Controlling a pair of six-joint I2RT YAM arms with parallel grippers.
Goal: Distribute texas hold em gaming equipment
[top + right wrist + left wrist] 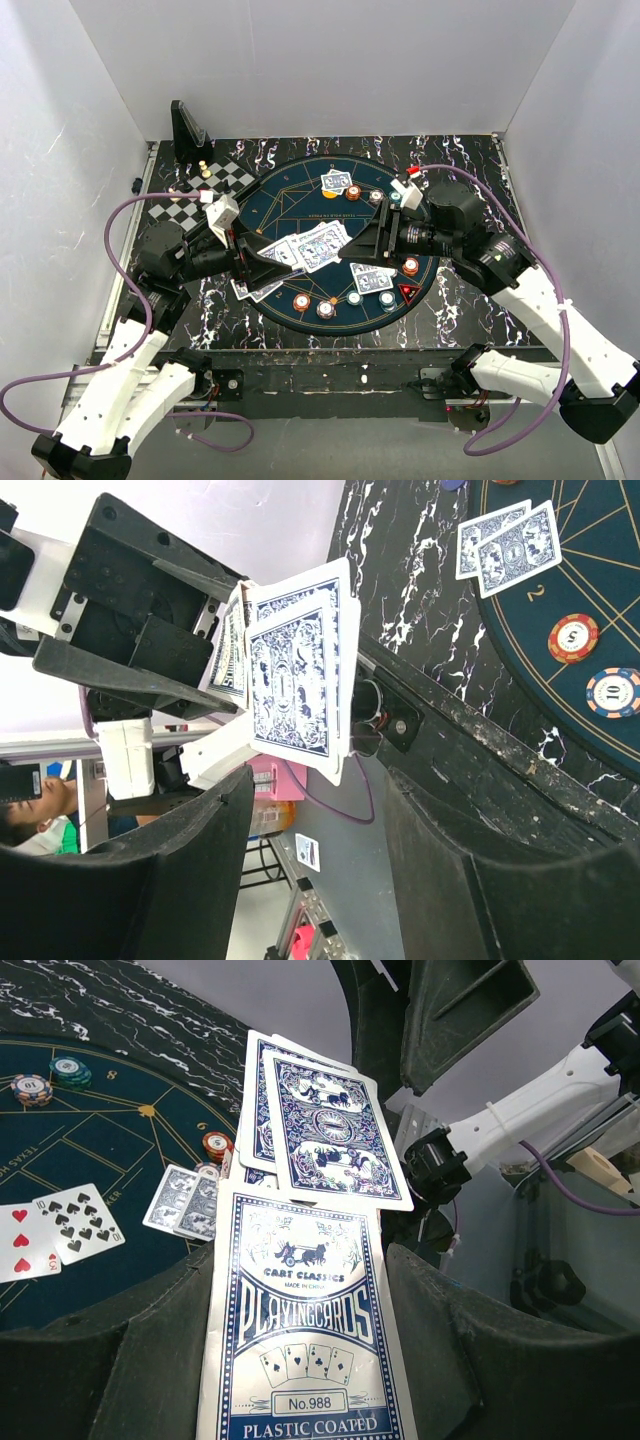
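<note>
left gripper [300, 1280] pinches the card box [303, 1360]; right gripper [318, 790], open, faces its protruding cards [292, 675].

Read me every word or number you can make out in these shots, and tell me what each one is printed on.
"CART CLASSICS", "MADE IN CHINA", "PLAYINGCARDS", "No.988", "PLASTIC COATED": card box.
"10": blue-and-white chip.
"8", "6": round mat; "TEXAS H" there is cut off.
"10": face-up spades card.
Orange chip: "$".
Top view print: too small to read.
</note>
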